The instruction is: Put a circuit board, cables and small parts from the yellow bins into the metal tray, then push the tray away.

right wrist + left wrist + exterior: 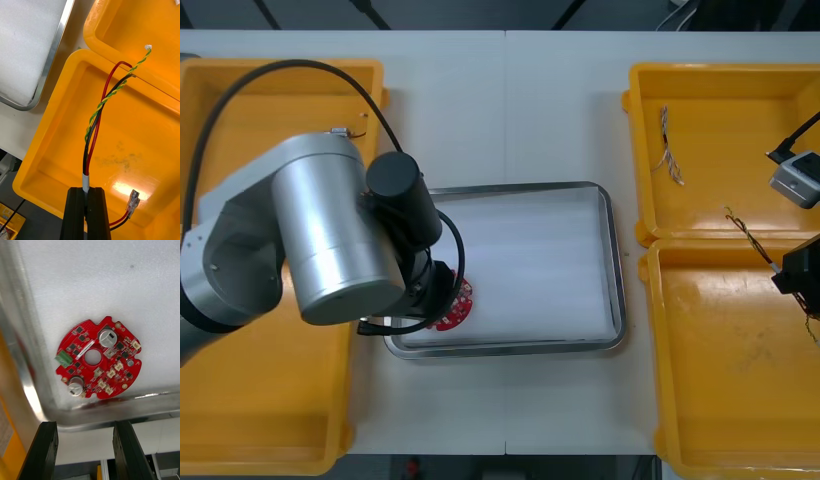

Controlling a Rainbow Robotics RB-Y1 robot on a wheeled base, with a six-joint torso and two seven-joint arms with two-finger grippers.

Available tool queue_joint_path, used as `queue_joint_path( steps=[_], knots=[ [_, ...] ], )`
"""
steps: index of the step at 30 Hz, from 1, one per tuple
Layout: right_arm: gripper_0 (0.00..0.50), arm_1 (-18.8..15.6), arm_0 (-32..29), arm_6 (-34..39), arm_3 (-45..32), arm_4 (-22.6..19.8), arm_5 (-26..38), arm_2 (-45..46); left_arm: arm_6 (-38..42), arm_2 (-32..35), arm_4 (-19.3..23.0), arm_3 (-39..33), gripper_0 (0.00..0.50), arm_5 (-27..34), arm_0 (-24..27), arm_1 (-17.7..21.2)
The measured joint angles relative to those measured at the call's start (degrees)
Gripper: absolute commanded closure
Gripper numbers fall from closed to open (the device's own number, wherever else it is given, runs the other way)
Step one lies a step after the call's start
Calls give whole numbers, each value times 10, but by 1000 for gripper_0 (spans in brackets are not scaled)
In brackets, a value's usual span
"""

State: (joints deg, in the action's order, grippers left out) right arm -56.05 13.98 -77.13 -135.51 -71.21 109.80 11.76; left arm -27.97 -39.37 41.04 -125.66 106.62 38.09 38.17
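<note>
Grips the limp-looking, light cables (pixel 98 112) by the sleeved end in the clamped right pincer (pixel 87 192) — with the left pincer (pixel 84 424) apart above the stiff, fragile circuit board (pixel 98 362).

I see the tray (pixel 612 262) mid-tabletop (pixel 510 100), with two bins (pixel 240 420) to its left and two to its right. The circuit board (pixel 98 362) lies in the tray's near left corner; my left claw (pixel 85 424) hangs above that corner. Right of the tray, my right claw (pixel 89 193) holds cables (pixel 95 123) over the near bin (pixel 720 400); another cable (pixel 670 152) lies in the far bin (pixel 740 80).
</note>
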Motion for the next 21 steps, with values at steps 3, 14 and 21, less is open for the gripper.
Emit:
queue_joint_path(
  steps=[3, 14, 21],
  knots=[
    [500, 0, 0, 0, 0, 0, 0, 0, -1, 36, 42, -24, 33, 19, 4, 23],
    [500, 0, 0, 0, 0, 0, 0, -1, -9, 163, 173, -61, 0, 19, 27, 133],
    [500, -4, 7, 0, 0, -1, -1, -35, -36, 224, 232, -20, 0, -21, 33, 182]
  ],
)
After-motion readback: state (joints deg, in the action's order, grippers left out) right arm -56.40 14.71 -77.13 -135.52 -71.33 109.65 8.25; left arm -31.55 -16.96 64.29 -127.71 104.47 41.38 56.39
